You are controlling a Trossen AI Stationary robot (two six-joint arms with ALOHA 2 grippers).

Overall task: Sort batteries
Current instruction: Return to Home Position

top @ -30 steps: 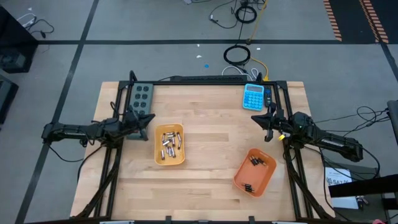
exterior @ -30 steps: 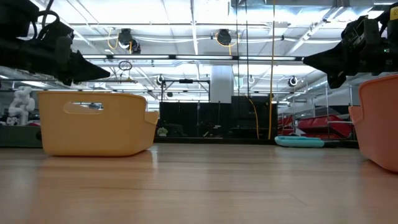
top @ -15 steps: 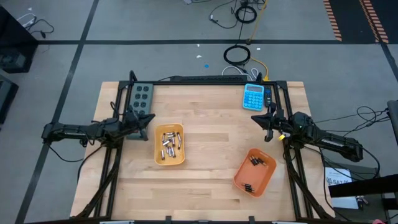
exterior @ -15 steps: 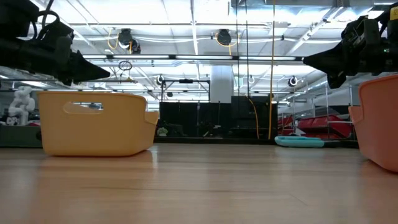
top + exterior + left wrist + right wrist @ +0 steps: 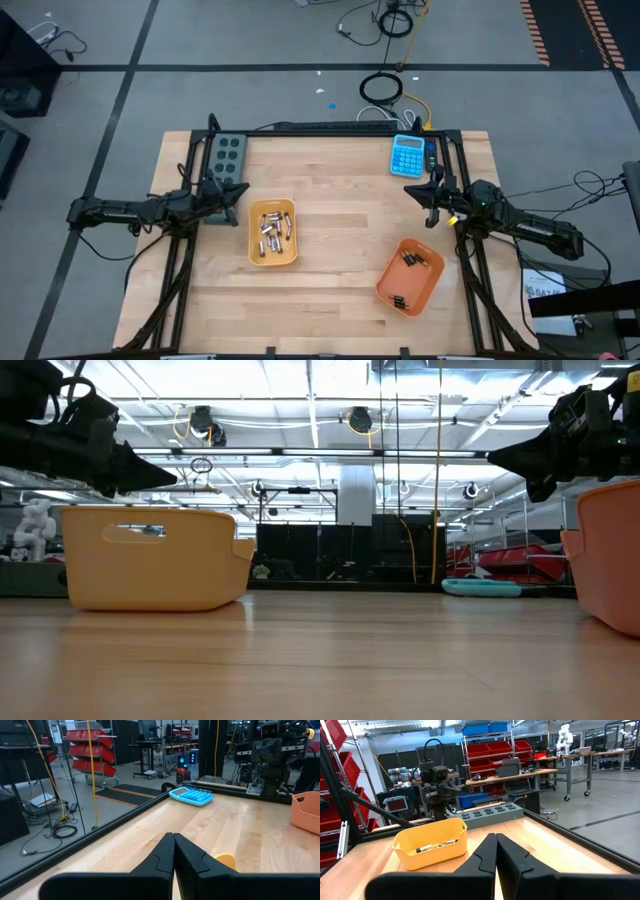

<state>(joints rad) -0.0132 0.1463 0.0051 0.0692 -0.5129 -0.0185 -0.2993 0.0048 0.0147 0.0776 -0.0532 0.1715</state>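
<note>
Several silvery batteries (image 5: 271,231) lie in a yellow tray (image 5: 253,254) left of the table's middle. Several small dark batteries (image 5: 414,261) lie in an orange tray (image 5: 392,283) at the near right. My left gripper (image 5: 243,189) hovers shut at the table's left edge, just beyond the yellow tray's far left corner, its fingers level and pressed together (image 5: 174,837). My right gripper (image 5: 410,190) hovers shut at the right edge, between the calculator and the orange tray, fingers level and together (image 5: 496,837). Neither holds anything.
A blue calculator (image 5: 407,155) lies at the far right of the table. A grey button box (image 5: 226,156) sits at the far left corner. Bare wood stretches across the middle and the near side. Black frame rails run along both side edges.
</note>
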